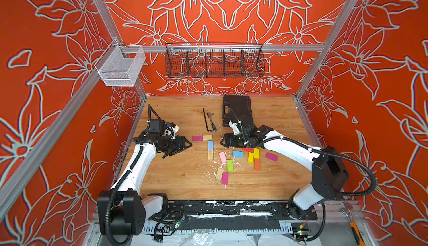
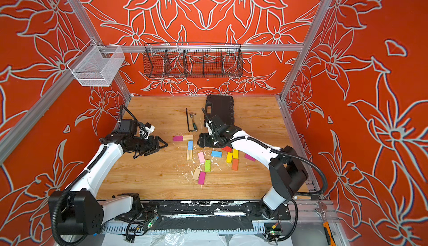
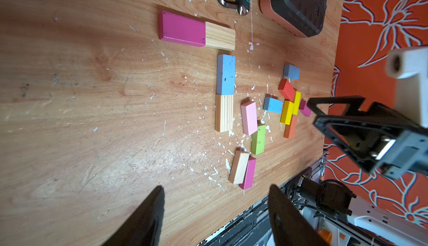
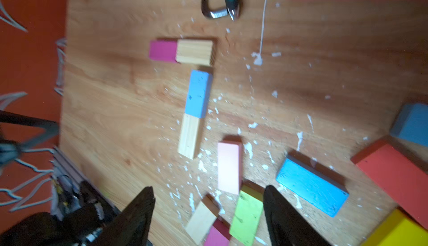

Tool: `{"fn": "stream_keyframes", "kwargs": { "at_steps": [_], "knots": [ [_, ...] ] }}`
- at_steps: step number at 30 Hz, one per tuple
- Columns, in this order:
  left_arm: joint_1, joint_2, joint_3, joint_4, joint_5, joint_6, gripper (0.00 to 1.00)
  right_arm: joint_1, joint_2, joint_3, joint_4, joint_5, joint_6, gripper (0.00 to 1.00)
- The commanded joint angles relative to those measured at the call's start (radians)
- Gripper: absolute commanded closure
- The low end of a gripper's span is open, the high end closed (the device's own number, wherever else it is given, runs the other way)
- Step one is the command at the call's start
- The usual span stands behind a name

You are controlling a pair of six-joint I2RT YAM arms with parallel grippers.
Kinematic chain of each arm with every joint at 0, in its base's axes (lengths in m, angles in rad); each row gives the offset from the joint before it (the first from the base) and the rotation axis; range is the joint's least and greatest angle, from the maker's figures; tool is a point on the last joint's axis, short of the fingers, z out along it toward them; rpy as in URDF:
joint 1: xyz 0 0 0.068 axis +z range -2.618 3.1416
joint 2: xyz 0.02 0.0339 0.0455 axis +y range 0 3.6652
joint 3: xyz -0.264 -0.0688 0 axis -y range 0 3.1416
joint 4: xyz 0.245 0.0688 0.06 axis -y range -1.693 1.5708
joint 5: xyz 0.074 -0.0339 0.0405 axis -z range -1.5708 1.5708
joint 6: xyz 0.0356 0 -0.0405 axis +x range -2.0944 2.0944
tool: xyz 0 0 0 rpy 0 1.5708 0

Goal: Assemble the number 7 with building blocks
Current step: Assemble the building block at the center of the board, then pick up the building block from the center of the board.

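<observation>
Four building blocks lie end to end as a partial number 7: magenta (image 1: 197,138) and plain wood (image 1: 207,137) across, blue (image 1: 210,145) and plain wood (image 1: 210,155) going down. They also show in the left wrist view, starting at the magenta block (image 3: 181,28). Several loose blocks lie to their right, among them pink (image 1: 222,157), green (image 1: 229,165), blue (image 1: 237,154) and yellow (image 1: 251,157). My left gripper (image 1: 185,147) (image 3: 215,187) hovers left of the figure, open and holding nothing. My right gripper (image 1: 223,140) (image 4: 207,188) hangs just right of the blue block, open and holding nothing.
A black case (image 1: 236,110) lies at the back behind the right arm. A black hex key (image 1: 206,120) and a small green-handled tool (image 1: 213,127) lie behind the figure. White chips litter the board around the loose blocks. Wire baskets (image 1: 214,60) hang on the back rail.
</observation>
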Motion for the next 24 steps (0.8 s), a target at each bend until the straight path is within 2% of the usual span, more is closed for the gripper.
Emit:
{"fn": "stream_keyframes", "kwargs": {
  "at_steps": [1,9,15,21,24],
  "knots": [
    [-0.011,0.016,-0.008,-0.002,0.029,0.023,0.32,0.018,0.071,0.044,-0.108,0.016,-0.069,0.3],
    [-0.039,0.033,-0.008,-0.006,0.029,0.025,0.32,0.089,0.213,0.122,-0.115,0.026,-0.088,0.32],
    [-0.053,0.04,-0.006,-0.009,0.028,0.028,0.32,0.122,0.222,0.116,-0.109,0.05,-0.081,0.3],
    [-0.053,0.044,-0.002,-0.009,0.028,0.028,0.31,0.144,0.237,0.153,-0.186,0.158,-0.081,0.27],
    [-0.053,0.037,-0.006,-0.009,0.025,0.028,0.31,0.143,0.258,0.165,-0.201,0.172,-0.08,0.27]
  ]
}}
